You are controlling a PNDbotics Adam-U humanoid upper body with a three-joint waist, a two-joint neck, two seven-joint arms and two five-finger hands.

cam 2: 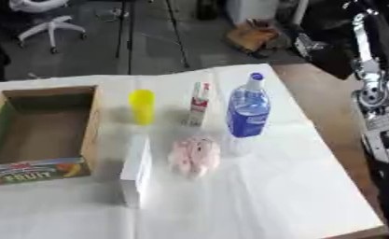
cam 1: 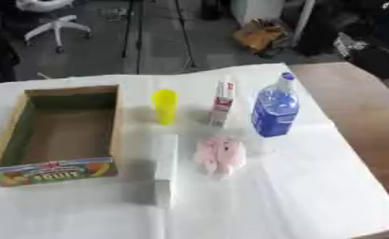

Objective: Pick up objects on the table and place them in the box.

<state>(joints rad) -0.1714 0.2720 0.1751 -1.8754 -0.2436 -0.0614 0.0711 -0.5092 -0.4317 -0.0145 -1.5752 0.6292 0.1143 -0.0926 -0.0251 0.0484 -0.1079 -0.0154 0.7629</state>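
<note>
Nothing is packed yet: the open brown cardboard box (cam 1: pixel 66 128) stands empty. Neither hand shows, so their state is unknown. Reach first for the yellow plastic cup (cam 1: pixel 164 106) beside it.

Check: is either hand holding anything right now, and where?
That can't be told, since neither hand shows. A robot arm shows at the right edge of one view; the blue bottle, yellow cup and pink item sit on the table, outside the box.

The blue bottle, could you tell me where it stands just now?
The blue bottle stands upright on the white-covered table's right side, just right of the red-and-white tube and behind the pink bundle.
</note>
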